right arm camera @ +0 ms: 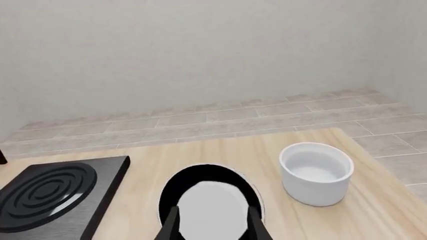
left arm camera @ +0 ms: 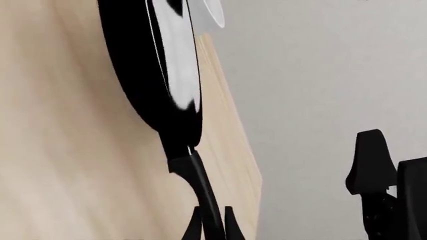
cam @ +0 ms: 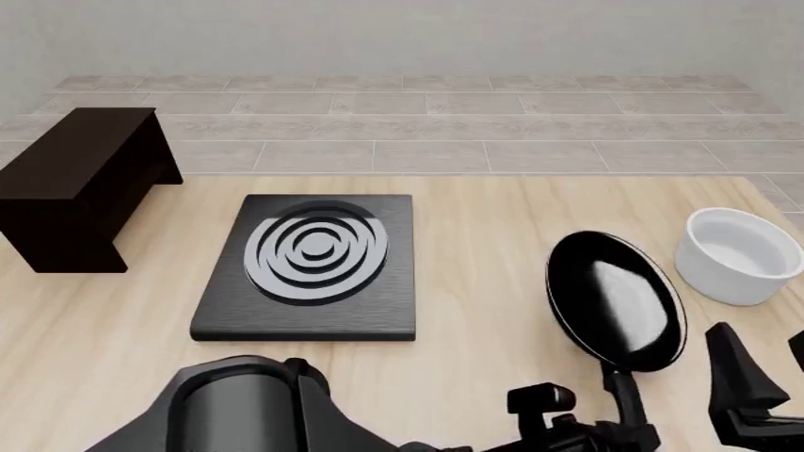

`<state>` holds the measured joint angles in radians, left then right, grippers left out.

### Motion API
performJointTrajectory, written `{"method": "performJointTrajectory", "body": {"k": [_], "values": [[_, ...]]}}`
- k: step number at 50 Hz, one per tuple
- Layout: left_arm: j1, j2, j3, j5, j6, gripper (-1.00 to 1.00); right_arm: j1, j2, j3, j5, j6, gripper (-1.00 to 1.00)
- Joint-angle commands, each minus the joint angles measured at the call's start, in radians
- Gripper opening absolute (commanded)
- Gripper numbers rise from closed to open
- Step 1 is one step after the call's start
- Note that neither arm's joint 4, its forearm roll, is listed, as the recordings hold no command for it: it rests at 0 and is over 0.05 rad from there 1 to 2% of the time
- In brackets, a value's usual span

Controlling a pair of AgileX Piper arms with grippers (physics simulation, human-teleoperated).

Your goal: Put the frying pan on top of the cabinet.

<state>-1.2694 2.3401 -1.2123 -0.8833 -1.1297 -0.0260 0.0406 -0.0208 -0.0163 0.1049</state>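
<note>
Above the light wooden table [cam: 503, 217], just right of the black stove plate [cam: 314, 266], I see the frying pan [cam: 616, 298] held up at a tilt, its grey-white inside facing up and its long handle [cam: 624, 395] running back toward my side. My left gripper [left arm camera: 212, 225] is down at that handle: in the left wrist view the two fingers sit close on either side of the handle's end, holding it. The white bowl [cam: 740, 254] stands just right of the pan, apart from it. My right gripper [right arm camera: 212, 225] hovers to the right of the pan and nearer to me, its fingers spread wide with nothing between them; in the front view it shows only as a dark shape at the lower right corner. The cabinet [cam: 83, 184] stands well to the left of the stove plate, at the table's far left, its flat top bare and far from the pan.
</note>
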Motion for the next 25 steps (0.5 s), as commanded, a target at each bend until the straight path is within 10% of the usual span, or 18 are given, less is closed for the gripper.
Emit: {"method": "performJointTrajectory", "body": {"k": [1, 25], "values": [[-0.006, 0.005, 0.042, 0.002, -0.199, -1.0, 0.002, -0.008, 0.002, 0.006, -0.003, 1.0], [0.084, -0.249, 0.181, 0.055, -0.048, -1.0, 0.006, -0.023, 0.004, 0.018, -0.009, 1.0]]}}
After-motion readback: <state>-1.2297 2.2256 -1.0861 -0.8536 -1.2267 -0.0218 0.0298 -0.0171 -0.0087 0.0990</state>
